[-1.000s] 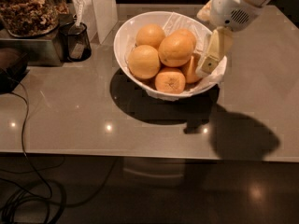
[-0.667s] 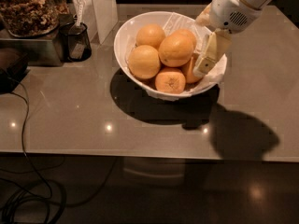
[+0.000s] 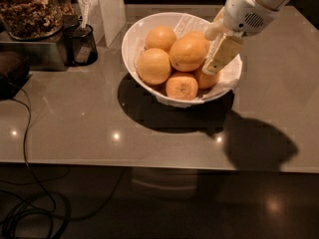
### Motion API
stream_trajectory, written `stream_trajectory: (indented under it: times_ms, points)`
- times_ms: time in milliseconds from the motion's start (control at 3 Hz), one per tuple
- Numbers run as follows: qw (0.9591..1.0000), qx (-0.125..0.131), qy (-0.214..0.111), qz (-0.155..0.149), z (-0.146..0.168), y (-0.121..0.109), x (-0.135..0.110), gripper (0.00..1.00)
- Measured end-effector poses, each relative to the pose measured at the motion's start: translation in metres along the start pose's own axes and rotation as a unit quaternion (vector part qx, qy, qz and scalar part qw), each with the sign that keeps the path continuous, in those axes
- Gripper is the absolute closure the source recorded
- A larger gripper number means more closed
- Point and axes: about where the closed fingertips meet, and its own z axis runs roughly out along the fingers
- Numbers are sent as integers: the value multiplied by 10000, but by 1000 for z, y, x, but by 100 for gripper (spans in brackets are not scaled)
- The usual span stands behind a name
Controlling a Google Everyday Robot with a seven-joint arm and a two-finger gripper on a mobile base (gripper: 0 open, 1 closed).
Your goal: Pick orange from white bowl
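The white bowl [image 3: 133, 44] stands on the grey table, lined with crinkled white paper and holding several oranges. The largest orange [image 3: 187, 54] lies on top of the pile, right of centre. A smaller orange with a dark speckled stem scar [image 3: 182, 86] lies at the front. My gripper [image 3: 215, 54] reaches down from the upper right into the bowl's right side and sits against the right flank of the large orange. Its white wrist [image 3: 246, 11] hangs over the bowl's far right rim.
A glass jar of nuts [image 3: 30, 9] stands on a metal box at the far left. A dark mesh cup [image 3: 82, 45] and a white upright block [image 3: 110, 9] stand left of the bowl. Black cables [image 3: 25, 133] hang over the table's left front edge.
My gripper has shifted a little left and deeper into the bowl, closing up against the large orange. The oranges and the bowl have not moved.
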Motion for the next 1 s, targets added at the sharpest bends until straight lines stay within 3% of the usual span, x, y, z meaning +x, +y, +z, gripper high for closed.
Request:
stream_trajectory:
  times_ms: [333, 1000]
  points:
    - [10000, 4, 18, -57, 3, -4, -3, 19]
    - [9998, -50, -41, -178, 12, -18, -18, 21]
